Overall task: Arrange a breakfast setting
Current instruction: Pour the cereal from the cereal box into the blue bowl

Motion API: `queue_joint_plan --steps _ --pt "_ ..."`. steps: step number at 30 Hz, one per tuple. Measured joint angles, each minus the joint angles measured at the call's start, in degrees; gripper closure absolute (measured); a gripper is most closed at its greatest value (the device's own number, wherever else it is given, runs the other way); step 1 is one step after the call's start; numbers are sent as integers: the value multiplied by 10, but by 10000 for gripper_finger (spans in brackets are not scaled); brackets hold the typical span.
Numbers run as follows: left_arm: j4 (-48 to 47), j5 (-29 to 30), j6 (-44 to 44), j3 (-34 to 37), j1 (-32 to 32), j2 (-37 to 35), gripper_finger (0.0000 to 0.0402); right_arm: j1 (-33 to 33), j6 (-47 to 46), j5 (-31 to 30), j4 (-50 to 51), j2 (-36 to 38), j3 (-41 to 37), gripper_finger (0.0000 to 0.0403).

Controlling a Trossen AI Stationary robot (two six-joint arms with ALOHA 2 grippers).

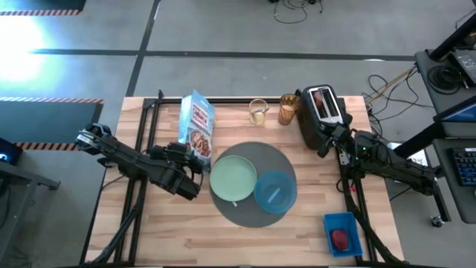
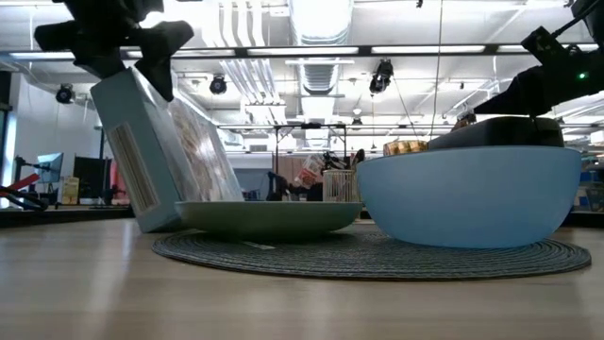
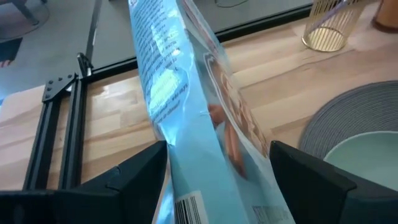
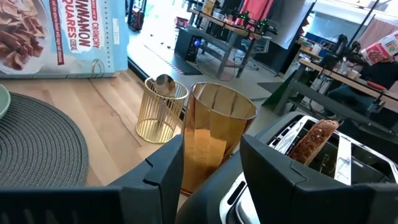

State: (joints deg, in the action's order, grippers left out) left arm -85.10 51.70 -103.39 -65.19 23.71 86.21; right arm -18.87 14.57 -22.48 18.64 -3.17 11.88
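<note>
Wooden tabletop (image 1: 171, 231) is half set: pale green plate (image 1: 233, 179) and blue bowl (image 1: 275, 191) on the mat (image 1: 279, 160). Our left gripper (image 3: 217, 165) has jaws clamped on the cereal box (image 3: 186, 106), holding it tilted. Right gripper (image 4: 211, 165) jaws are by the toaster, holding nothing.

Past your right gripper (image 4: 211, 180), jaws parted, you see the amber glass (image 4: 214, 134) standing beyond its fingers. A gold wire holder (image 4: 160, 109) stands beside it, toast (image 4: 313, 140) sits in the toaster (image 4: 323, 165), cereal box (image 4: 62, 37) behind.
</note>
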Motion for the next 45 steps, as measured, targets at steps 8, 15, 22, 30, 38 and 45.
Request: queue_joint_plan --steps 8,15,22,30,38,45 --pt "5 -3 0 -36 -5 0 135 0 0 0 0 0 0 254" --pt "5 -2 9 -52 -7 3 135 0 0 0 0 0 0 254" --pt "6 -2 9 -49 -12 7 135 0 0 0 0 0 0 254" --pt "-36 -4 14 -86 -12 6 135 0 0 0 0 0 0 254" --pt "9 -18 119 -118 -25 5 135 0 0 0 0 0 0 254" --pt "11 8 120 -102 -31 5 135 0 0 0 0 0 0 254"
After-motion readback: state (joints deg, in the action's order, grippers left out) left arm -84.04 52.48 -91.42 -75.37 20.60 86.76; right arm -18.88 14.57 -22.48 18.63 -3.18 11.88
